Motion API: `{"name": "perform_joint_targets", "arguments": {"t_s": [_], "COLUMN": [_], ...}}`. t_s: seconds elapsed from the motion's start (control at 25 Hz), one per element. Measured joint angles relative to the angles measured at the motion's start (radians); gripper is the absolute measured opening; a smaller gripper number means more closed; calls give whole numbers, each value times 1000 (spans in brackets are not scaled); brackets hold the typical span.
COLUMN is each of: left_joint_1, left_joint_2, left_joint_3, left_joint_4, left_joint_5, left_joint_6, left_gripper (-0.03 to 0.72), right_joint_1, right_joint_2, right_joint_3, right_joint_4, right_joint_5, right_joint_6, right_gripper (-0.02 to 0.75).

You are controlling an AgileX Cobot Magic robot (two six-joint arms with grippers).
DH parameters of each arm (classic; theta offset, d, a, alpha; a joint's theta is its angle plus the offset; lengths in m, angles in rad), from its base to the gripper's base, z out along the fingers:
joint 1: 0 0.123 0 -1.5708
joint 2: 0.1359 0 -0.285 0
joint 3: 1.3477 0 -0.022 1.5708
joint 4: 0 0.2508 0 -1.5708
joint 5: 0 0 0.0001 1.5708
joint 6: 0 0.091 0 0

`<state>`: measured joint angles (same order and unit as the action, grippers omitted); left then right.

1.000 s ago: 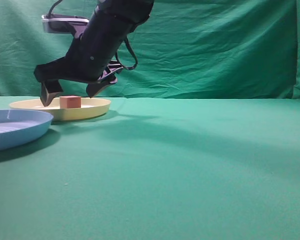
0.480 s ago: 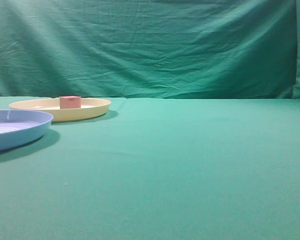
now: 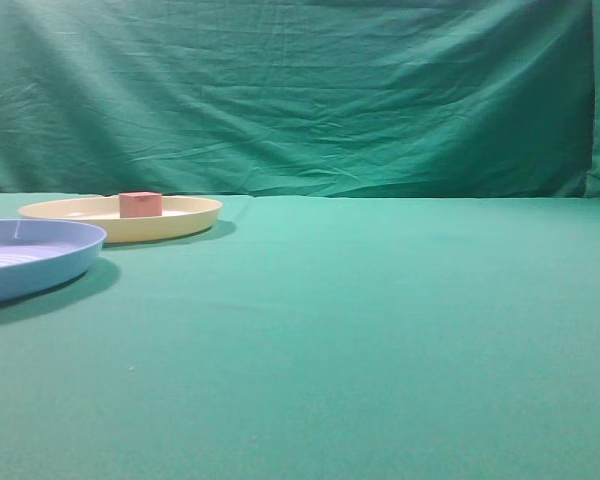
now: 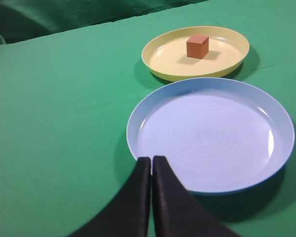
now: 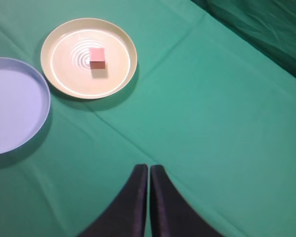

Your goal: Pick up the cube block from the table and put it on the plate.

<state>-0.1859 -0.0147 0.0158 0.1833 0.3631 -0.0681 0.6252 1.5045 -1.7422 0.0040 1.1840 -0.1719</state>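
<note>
The pinkish-red cube block rests inside the cream-yellow plate at the far left of the green table. The cube and the plate also show at the top of the left wrist view, and the cube and plate at the upper left of the right wrist view. My left gripper is shut and empty, well back from the plate. My right gripper is shut and empty over bare cloth. Neither gripper shows in the exterior view.
A light blue round plate stands in front of the cream one at the left edge; it shows in the left wrist view just ahead of my left fingertips and in the right wrist view. A wrinkled green backdrop hangs behind the table.
One second ago an arm hung open-jawed over the cube on the cream plate. It has since pulled out of the exterior view. The cube has stayed on the plate.
</note>
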Motion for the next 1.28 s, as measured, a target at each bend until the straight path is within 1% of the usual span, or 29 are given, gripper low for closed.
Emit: {"name": "perform_joint_targets", "arguments": {"t_s": [0.2, 0.32, 0.44, 0.52, 0.8, 0.96, 1.04, 1.12, 1.16, 1.28], "left_joint_1": [0, 0, 0, 0, 0, 0, 0, 0, 0, 0], "left_joint_2": [0, 0, 0, 0, 0, 0, 0, 0, 0, 0], "left_joint_3": [0, 0, 0, 0, 0, 0, 0, 0, 0, 0], "left_joint_4": [0, 0, 0, 0, 0, 0, 0, 0, 0, 0], "left_joint_5": [0, 0, 0, 0, 0, 0, 0, 0, 0, 0], "left_joint_6": [0, 0, 0, 0, 0, 0, 0, 0, 0, 0], "left_gripper": [0, 0, 0, 0, 0, 0, 0, 0, 0, 0], "right_joint_1": [0, 0, 0, 0, 0, -3, -42, -115, -115, -259], "right_joint_2": [-212, -353, -480, -552, -778, -937, -1031, -1107, -1107, -1206], "right_joint_3": [337, 521, 652, 703, 823, 918, 999, 1087, 1087, 1243], "right_joint_4": [86, 105, 120, 119, 38, -47, -73, -76, -76, -72], "right_joint_5": [-193, -311, -380, -382, -332, -361, -426, -497, -497, -614], "right_joint_6": [2, 2, 4, 6, 18, 85, 100, 107, 107, 113], "right_gripper": [0, 0, 0, 0, 0, 0, 0, 0, 0, 0]}}
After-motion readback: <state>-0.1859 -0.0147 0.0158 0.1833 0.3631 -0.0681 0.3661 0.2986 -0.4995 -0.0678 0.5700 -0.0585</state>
